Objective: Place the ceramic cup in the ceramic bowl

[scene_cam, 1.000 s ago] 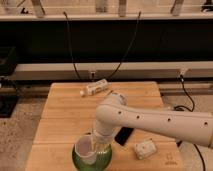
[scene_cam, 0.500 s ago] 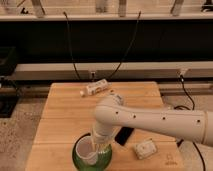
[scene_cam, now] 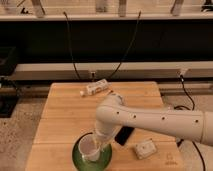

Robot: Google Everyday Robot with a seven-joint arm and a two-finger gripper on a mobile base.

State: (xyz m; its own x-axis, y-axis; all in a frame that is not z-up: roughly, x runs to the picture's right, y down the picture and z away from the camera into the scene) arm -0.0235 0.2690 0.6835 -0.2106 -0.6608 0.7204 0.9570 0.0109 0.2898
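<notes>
Green bowl (scene_cam: 77, 156) at wooden table (scene_cam: 65, 110) front edge, white cup (scene_cam: 89, 149) inside. Right at cup, over bowl: gripper (scene_cam: 101, 145), clenched or released cannot tell. Far back: bottle (scene_cam: 97, 88), lying.

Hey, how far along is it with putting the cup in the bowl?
Nearly done: the small white ceramic cup is upright inside the glossy green ceramic bowl. In hand: the gripper is at the cup, low over the bowl. Left, it seems: the gripper backing away.
</notes>
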